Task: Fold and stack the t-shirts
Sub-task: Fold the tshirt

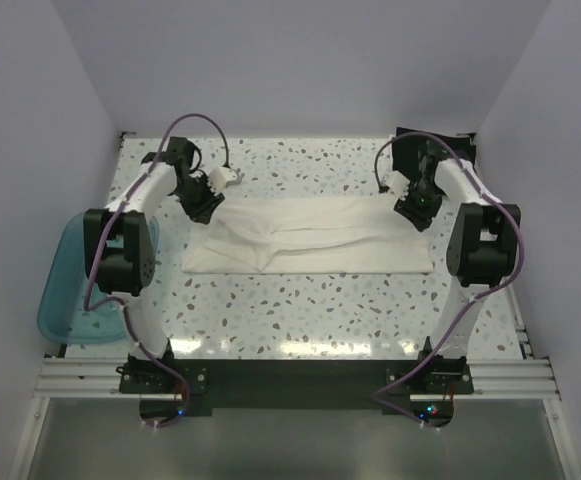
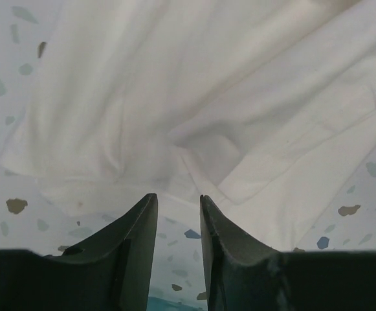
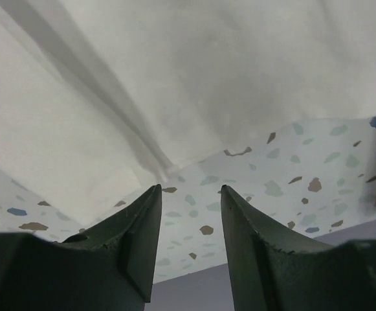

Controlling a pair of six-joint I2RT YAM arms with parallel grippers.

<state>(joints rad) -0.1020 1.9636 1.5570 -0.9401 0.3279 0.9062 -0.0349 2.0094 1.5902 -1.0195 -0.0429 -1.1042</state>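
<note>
Currently the left gripper (image 2: 178,196) and right gripper (image 3: 191,188) stand partly open and empty, with the white t-shirt (image 1: 310,237) lying just ahead of their tips. I cannot count the layers there; pinching only the top one would pull the fold apart.

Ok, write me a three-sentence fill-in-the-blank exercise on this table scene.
1. The soft cloth t-shirt lying folded in the middle of the speckled table is ____ in colour.
2. The translucent blue plastic tub sits at the table's ____ edge.
3. The left pincer and right pincer both stand ____, holding nothing.
Missing words: white; left; open.
</note>
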